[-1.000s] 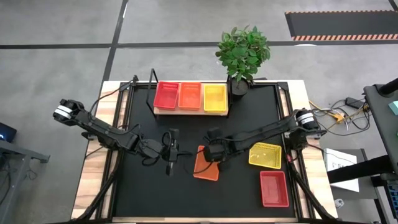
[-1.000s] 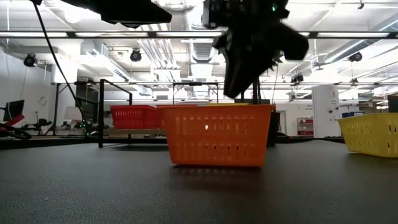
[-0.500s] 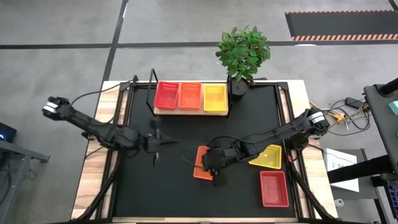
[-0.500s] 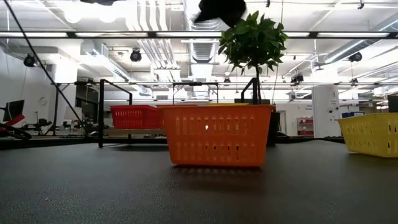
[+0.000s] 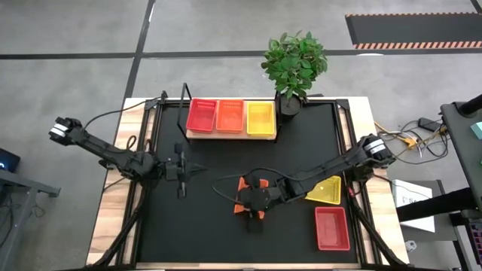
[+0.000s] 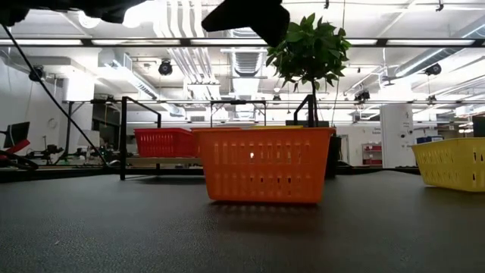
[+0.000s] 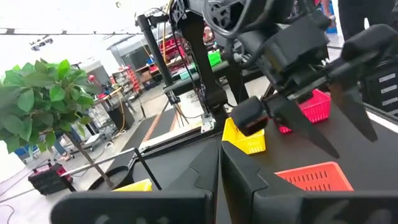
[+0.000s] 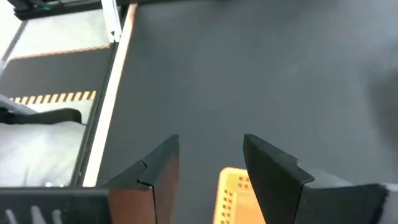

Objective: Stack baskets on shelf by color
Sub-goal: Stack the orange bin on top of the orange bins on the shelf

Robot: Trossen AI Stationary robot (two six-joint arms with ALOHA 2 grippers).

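Right gripper [image 5: 253, 205], fingers parted, now hovering directly over the loose orange basket [image 5: 242, 186] mid-table, having swung in from beside it, while the left gripper [image 5: 181, 167], fingers pressed together, is retreating toward the table's left edge; pickup for shelf [image 5: 230, 134] appears imminent.

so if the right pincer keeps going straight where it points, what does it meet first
Probably the orange basket: the right pincer is open well above its rim, pointing at it and the black tabletop. How far above is unclear.
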